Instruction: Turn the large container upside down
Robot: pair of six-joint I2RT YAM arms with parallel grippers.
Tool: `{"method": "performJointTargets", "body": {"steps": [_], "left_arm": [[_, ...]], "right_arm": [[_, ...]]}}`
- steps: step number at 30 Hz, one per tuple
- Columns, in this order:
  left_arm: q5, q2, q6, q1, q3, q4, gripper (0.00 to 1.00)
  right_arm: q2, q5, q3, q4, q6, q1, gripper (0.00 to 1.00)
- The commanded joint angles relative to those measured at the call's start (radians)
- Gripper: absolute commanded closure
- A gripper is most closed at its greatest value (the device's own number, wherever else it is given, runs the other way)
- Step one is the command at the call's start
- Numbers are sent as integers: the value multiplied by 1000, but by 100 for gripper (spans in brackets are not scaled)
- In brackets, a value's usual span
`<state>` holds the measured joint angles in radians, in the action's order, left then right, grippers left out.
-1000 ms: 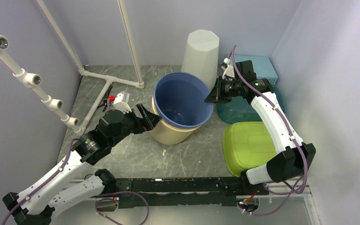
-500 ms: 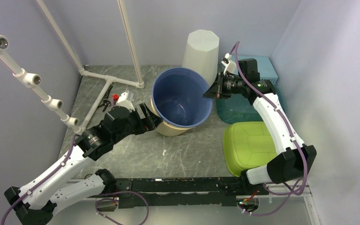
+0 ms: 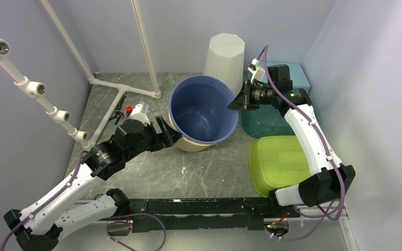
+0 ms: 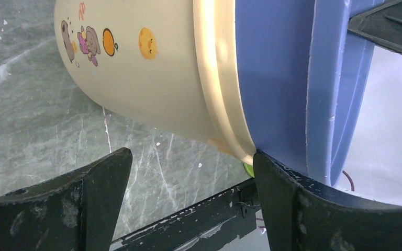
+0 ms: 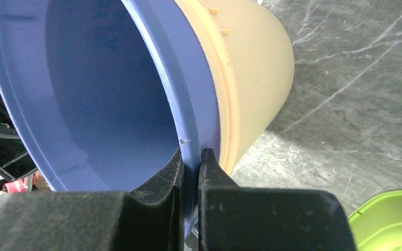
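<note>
Two black fingers of the right gripper (image 5: 192, 157) are pressed close together on the rim of the blue container (image 5: 99, 94), one inside the wall and one outside, so the rim is pinched between them. From above, that grip sits on the container's right edge (image 3: 204, 104), with the right gripper (image 3: 233, 106) reaching in from the far right of the table (image 3: 152, 172).

The blue container is mouth-up near the middle of the table, nested inside a cream bucket (image 3: 184, 142). The pair looks tipped rather than square to the table. In the right wrist view the cream bucket (image 5: 251, 78) angles away toward the marbled surface (whether its base touches the table I cannot tell).

On the other side, the left gripper (image 3: 168, 133) stands wide open with nothing between its fingers. It is just beside the lower left of the cream bucket, and its own camera shows the left gripper (image 4: 191, 157) spread beneath the bucket's printed side (image 4: 146, 83) (little cartoon animals and oranges), where the cream lip meets the blue wall (image 4: 272, 78).

Further out, a tall white bin (image 3: 224, 55) stands behind the container. A teal tray (image 3: 264, 125) and a lime green lid (image 3: 277, 162) lie to the right, and a white pipe frame (image 3: 120, 86) occupies the far left corner.
</note>
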<state>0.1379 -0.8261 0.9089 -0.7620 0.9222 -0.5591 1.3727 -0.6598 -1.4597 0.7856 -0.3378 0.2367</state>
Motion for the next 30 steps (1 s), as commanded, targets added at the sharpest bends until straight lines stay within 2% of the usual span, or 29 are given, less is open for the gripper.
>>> {"method": "performJointTargets", "body": {"steps": [1,4,12,14,18,23,27,30], "left_arm": [[89,-33,29,9,8,-16,9],[95,-50,35,9,17,-27,9],[97,-104,9,8,52,-44,7],[85,-106,4,9,54,-35,7],[54,-84,-5,9,38,13,6],[-17,-70,-25,11,26,109,6],[-66,-56,-44,12,42,158,6],[-41,-23,-58,12,56,149,6]], "right_arm": [[-94,-412,-134,73,-57,41,100],[-85,-333,-187,171,-13,41,100],[-91,-333,-189,181,-10,41,100],[-77,-265,-216,239,25,41,100],[-25,-21,-273,377,93,58,100],[10,-17,-263,357,98,93,100],[51,101,-282,391,92,129,100],[59,167,-267,373,69,132,100]]}}
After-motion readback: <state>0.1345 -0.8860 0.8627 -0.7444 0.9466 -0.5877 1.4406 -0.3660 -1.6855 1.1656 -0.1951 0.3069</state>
